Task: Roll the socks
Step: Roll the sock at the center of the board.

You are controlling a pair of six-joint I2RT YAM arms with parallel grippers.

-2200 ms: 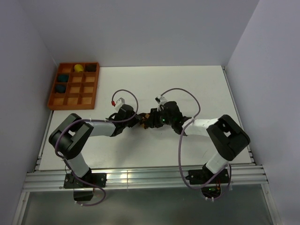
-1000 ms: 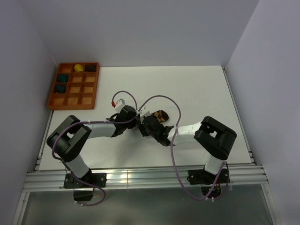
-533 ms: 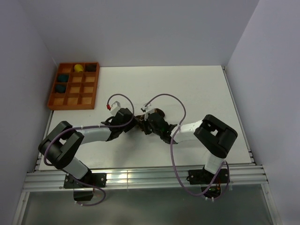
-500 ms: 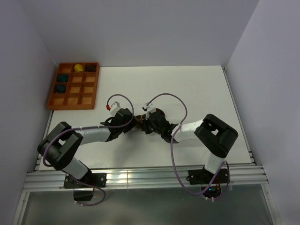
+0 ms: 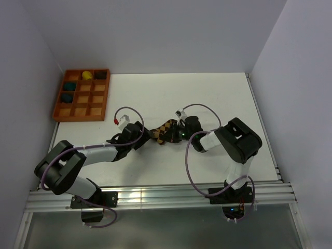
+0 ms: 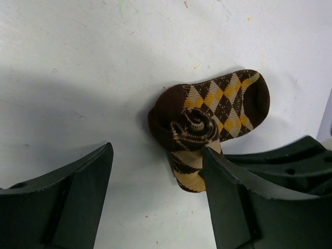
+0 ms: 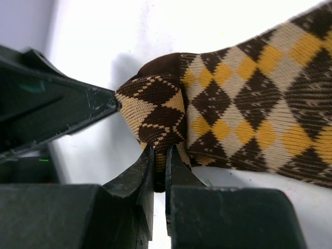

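The socks (image 6: 223, 104) are brown and tan argyle and lie partly rolled on the white table, near its middle in the top view (image 5: 165, 129). The rolled end shows a spiral (image 6: 194, 124); the flat toe part stretches away from it (image 7: 259, 104). My left gripper (image 6: 158, 150) is open just left of the roll (image 5: 150, 136), with one finger (image 6: 233, 192) touching the roll's side. From the right (image 5: 174, 136), my right gripper (image 7: 160, 155) is shut on the lower edge of the rolled fabric (image 7: 155, 104). The left gripper's finger (image 7: 62, 111) shows at that view's left.
An orange compartment tray (image 5: 88, 104) stands at the table's back left. It holds two teal sock balls (image 5: 69, 87), a yellow one (image 5: 86, 75) and a dark one (image 5: 100, 75). Both arms' cables loop above the socks. Walls close in the left, back and right.
My left gripper has opened and drawn back to the left off the roll. My right gripper has shut on the roll, and more of the flat sock shows.
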